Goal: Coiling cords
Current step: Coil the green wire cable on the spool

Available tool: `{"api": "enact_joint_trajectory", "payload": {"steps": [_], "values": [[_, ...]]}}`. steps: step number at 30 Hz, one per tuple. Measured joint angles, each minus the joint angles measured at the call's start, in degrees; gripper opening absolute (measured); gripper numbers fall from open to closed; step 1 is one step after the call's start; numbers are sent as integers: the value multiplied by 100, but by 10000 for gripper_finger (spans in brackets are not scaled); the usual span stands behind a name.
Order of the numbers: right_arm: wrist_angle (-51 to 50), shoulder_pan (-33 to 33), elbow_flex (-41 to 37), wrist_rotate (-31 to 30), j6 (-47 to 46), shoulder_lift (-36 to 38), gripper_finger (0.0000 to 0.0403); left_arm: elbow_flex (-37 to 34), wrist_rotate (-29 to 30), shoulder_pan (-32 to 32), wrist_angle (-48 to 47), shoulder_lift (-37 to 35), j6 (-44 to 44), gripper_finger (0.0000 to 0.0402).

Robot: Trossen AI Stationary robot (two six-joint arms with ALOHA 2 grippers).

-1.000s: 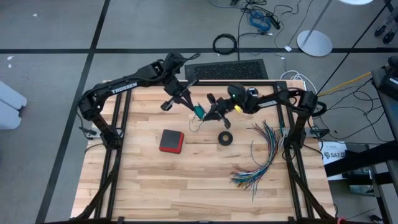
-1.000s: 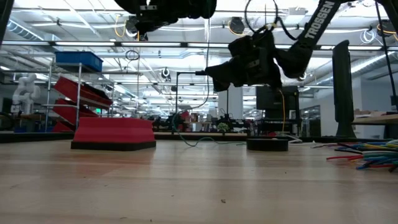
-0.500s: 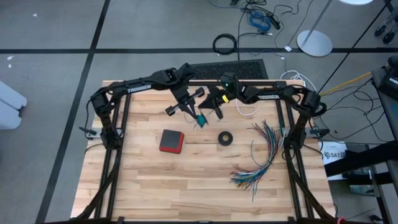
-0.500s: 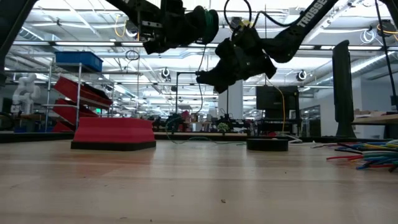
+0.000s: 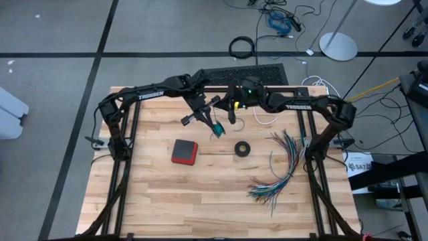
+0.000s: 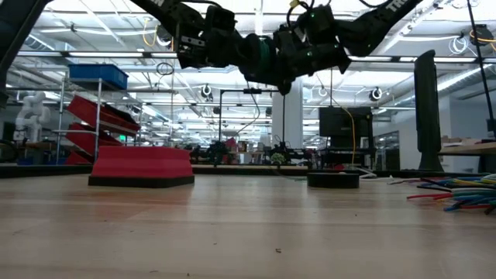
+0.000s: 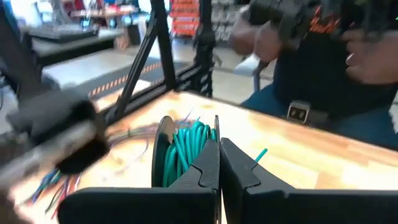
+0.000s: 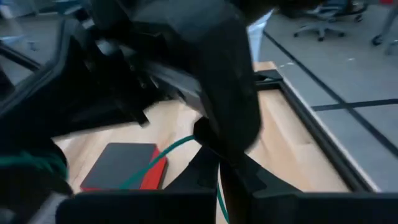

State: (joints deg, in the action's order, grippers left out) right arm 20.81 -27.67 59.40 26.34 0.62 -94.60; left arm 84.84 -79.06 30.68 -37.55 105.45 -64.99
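The teal-green cord (image 7: 184, 151) is a small coil held in the air over the table's far middle (image 5: 216, 127). My left gripper (image 7: 219, 163) is shut at the coil. My right gripper (image 8: 220, 180) is shut on a loose strand of the same cord, close beside the left gripper (image 5: 231, 112). In the low view both grippers (image 6: 232, 48) (image 6: 310, 43) are high above the table with teal (image 6: 264, 54) between them. A thin white cord (image 5: 264, 121) lies on the table under the right arm. My left gripper pinches the rim of the spool that the coil is wound on. The fingers point almost level. The coil is clear of the table and a short cord end (image 7: 260, 154) sticks out. My right gripper pinches a single strand of the teal-green cord (image 8: 218, 186) between its two fingers. The strand runs slack from the fingers toward the coil (image 8: 31, 163) at the left gripper. The fingers point almost level, clear of the table.
A red block (image 5: 184, 151) lies left of the middle and a small black ring (image 5: 242, 148) lies right of it. A fanned bundle of multicoloured wires (image 5: 281, 167) covers the right side. A person in a dark top (image 7: 323, 62) is beyond the table.
My left gripper has come down and toward the table's right, rolling as it went, bringing the teal coil close to the right gripper. My right gripper has risen and gone toward the far edge, tipping up to nearly level. Both stayed shut.
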Motion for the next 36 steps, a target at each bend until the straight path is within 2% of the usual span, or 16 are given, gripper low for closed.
{"api": "enact_joint_trajectory", "payload": {"steps": [9, 13, 19, 22, 26, 31, 36], "values": [[-318, 351, -11, -729, 77, 230, 0, 0, 515, 10, -57, -2, 29, 0], [-418, 462, -8, -853, 195, 424, 0, -3, 863, 59, -107, 3, 178, 0], [-1179, 636, -7, -1585, 553, 792, 0, -4, 1124, 202, -72, 4, 325, 0], [-1515, 645, -4, -1626, 569, 950, 0, -4, 1158, 295, 100, -12, 484, 0], [-2054, 705, -9, -2053, 777, 1063, 0, -4, 1585, 350, 433, -51, 780, 0], [-2467, 734, 0, -2083, 817, 1177, 0, -4, 2024, 347, 692, -57, 936, 0], [-2906, 728, -4, -2408, 850, 1294, 0, -4, 2559, 343, 838, -227, 1033, 0]]}}
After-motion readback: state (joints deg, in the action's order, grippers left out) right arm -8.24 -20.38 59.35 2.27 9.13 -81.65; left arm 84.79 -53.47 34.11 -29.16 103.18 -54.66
